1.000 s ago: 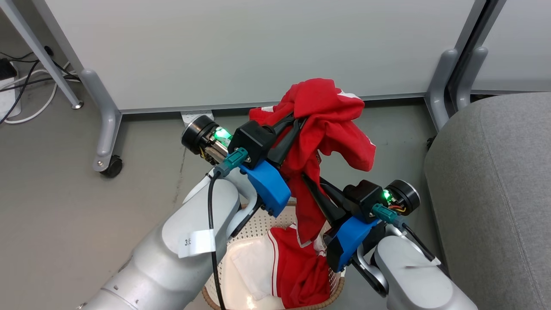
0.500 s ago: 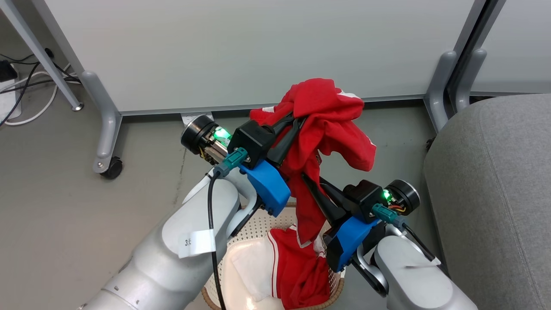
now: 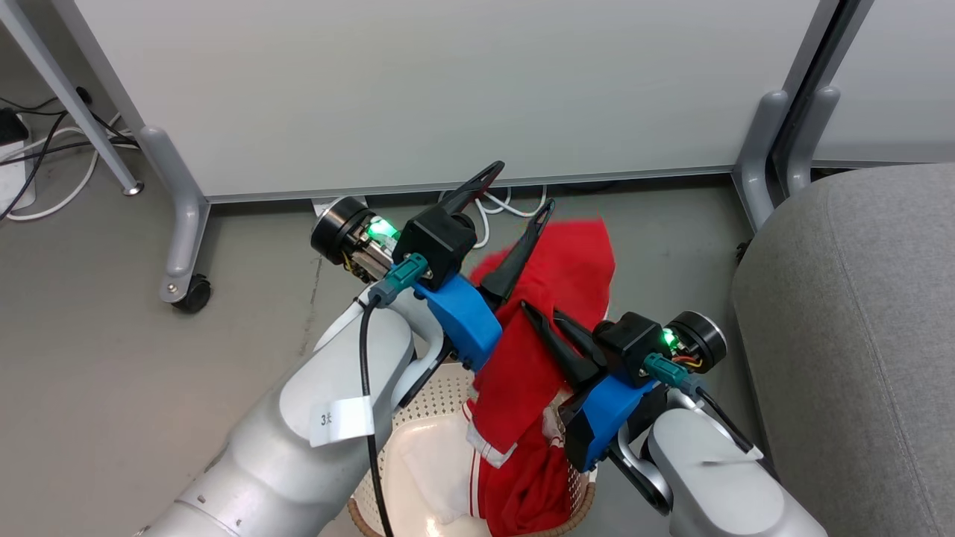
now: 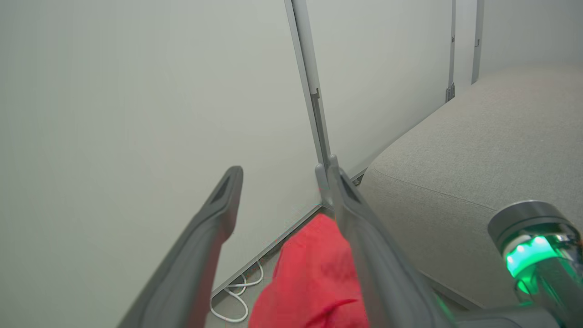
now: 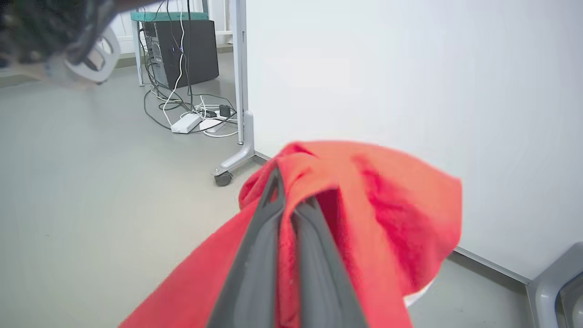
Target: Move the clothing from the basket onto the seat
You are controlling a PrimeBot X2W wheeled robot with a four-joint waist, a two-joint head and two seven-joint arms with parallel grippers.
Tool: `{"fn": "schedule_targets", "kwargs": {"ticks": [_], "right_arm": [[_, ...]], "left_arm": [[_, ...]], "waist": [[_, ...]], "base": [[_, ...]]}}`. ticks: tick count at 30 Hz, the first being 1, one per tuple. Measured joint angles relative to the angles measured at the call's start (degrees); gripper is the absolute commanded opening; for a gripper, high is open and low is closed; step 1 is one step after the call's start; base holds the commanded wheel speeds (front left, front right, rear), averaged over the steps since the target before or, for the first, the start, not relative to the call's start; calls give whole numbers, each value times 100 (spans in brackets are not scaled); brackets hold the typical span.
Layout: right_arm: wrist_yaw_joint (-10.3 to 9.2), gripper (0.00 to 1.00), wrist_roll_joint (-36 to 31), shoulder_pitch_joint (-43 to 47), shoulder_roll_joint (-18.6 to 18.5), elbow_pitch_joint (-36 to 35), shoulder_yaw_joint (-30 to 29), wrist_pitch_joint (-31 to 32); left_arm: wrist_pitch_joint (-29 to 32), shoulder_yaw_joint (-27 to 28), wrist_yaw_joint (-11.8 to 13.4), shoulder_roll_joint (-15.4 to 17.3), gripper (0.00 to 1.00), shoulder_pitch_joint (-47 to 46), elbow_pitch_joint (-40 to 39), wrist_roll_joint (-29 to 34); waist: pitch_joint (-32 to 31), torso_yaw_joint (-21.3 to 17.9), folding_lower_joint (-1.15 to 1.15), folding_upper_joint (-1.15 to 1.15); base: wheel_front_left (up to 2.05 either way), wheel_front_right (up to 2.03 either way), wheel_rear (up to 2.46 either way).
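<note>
Closest in, at the robot's foot, the basket (image 3: 440, 388) stood on the floor (image 3: 149, 373) with red cloth bunched in its right half, so it was far from emptied. Rising out of it hung the clothing (image 3: 522, 365), a long red fold with a white-striped hem that dangled at the basket's mouth. I couldn't tell whether the cloth in the air and the cloth in the basket were one piece or two.

Just above the basket, the right gripper (image 3: 539, 309) had its fingers clenched on that fold, pinching it partway up. The right wrist view showed red cloth draped over both closed fingers. Higher and a little farther out, the left gripper (image 3: 522, 184) had its fingers spread wide with nothing between them, and the cloth's blurred upper end lay just beneath one of them. The weight looked to be on the right grip alone.

Off to the right, well apart from the cloth, the seat (image 3: 843, 298) was bare grey as far as I could see of it, so nothing had been delivered. Beyond ran white cables (image 3: 492, 205) at the foot of the partition (image 3: 448, 89).

By my reckoning the job was barely begun: lift clear, swing right, let go over the seat, then return for whatever was left in the basket.
</note>
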Motion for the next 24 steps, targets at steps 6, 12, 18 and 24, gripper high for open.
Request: {"fn": "schedule_targets", "kwargs": {"ticks": [6,12,18,24], "right_arm": [[0,0,-9,2,1,5,-8,0],[0,0,-8,2,1,-5,-47,0],[0,0,-7,4,2,-65,-185,0],[0,0,-64,-2,8,-226,-448,0]], "left_arm": [[0,53,0,-4,100,4,-19,60],[0,98,-1,-4,100,37,-14,101],[0,143,-8,-2,100,66,-11,144],[0,149,-8,19,100,89,-55,205]], "waist": [[21,-20,0,0],[43,-62,0,0],[96,-164,0,0],[211,-361,0,0]], "base": [[0,0,0],[0,0,0],[0,0,0],[0,0,0]]}}
